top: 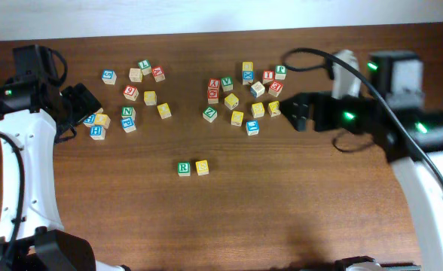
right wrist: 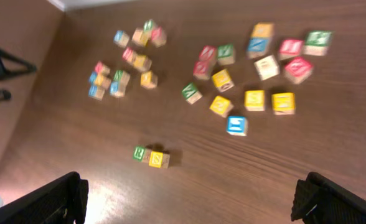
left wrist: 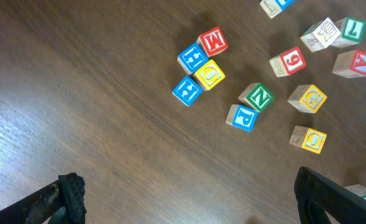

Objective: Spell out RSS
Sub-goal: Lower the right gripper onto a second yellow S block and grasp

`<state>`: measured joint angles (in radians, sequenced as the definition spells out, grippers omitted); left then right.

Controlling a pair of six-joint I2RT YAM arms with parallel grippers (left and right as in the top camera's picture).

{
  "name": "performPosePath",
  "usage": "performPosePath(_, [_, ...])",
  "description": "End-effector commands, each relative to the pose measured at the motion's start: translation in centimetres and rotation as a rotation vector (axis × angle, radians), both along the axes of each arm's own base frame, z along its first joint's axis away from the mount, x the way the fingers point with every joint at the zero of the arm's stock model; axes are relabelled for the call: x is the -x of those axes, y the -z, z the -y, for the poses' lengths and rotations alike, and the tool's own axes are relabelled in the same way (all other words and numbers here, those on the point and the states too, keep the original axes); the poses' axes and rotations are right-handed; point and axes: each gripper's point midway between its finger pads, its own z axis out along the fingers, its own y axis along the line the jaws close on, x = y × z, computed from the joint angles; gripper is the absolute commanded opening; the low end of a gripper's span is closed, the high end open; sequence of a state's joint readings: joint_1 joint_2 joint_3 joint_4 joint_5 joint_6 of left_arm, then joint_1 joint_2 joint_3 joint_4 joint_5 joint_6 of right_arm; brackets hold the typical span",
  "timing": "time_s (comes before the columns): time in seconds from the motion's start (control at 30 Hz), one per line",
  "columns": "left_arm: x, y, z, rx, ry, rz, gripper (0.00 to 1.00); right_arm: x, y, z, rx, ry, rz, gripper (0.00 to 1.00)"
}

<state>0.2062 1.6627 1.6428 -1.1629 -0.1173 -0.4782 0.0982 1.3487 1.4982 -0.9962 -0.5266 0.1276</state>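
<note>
Both jaws are spread wide and empty, right gripper (top: 295,113) and left gripper (top: 86,102). The R cube (top: 184,168) and yellow cube (top: 202,167) sit in a row with a small gap, well apart from both. There's bare table (top: 282,196) past the yellow end. The nearest loose yellow cube (top: 273,108) sits just beside the right jaws, letter unreadable, so the right arm looks nearer.

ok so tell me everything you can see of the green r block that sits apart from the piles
The green R cube is a small block, wooden by its look; its top face is green with a white R. It sits flat on the brown table, apart from the two scattered clusters. A yellow-faced cube stands right beside it, on its right in the overhead view, with a small gap between them. Nothing touches it.
</note>
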Motion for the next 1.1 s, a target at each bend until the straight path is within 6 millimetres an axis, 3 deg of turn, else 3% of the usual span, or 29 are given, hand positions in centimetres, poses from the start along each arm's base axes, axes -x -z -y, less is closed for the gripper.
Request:
performPosePath(0.0, [0.1,-0.7,-0.4,-0.017,0.001,0.011,0.99,-1.4,1.4,-4.0,-0.032,-0.144,-0.027,0.98])
performPosePath(0.07, [0.2,-0.6,-0.4,-0.017,0.001,0.009,0.99,-2.9,3.7,-5.3,-0.002,-0.143,-0.066,1.00])
performPosePath(0.13, [0.2,-0.6,-0.4,-0.017,0.001,0.009,0.99,-4.5,7.4,-5.1,0.089,-0.022,-0.161,0.99])
performPosePath(0.23, [0.2,-0.6,-0.4,-0.017,0.001,0.008,0.99,-6.0,11.7,-5.4,0.196,-0.016,-0.280,0.98])
performPosePath(0.37, [0.2,-0.6,-0.4,-0.017,0.001,0.009,0.99,-8.4,14.2,-4.1,0.333,0.036,-0.368,0.99])
performPosePath(0.47, [0.2,-0.6,-0.4,-0.017,0.001,0.008,0.99,-10.0,15.8,-4.5,0.337,0.042,-0.360,0.99])
performPosePath(0.5, [0.2,-0.6,-0.4,-0.017,0.001,0.009,0.99,-10.3,16.2,-4.4,0.344,0.045,-0.360,0.94])
performPosePath(0.57, [0.2,-0.6,-0.4,-0.017,0.001,0.009,0.99,-11.1,17.6,-4.5,0.357,0.052,-0.360,0.69])
performPosePath(0.6, [0.2,-0.6,-0.4,-0.017,0.001,0.008,0.99,-11.5,18.3,-4.6,0.359,0.051,-0.364,0.66])
performPosePath(0.83, [0.2,-0.6,-0.4,-0.017,0.001,0.009,0.99,-12.1,23.3,-4.0,0.424,0.064,-0.432,0.67])
performPosePath(1.07, [0.2,-0.6,-0.4,-0.017,0.001,0.008,0.99,-13.2,23.9,-4.3,0.414,0.068,-0.400,0.67])
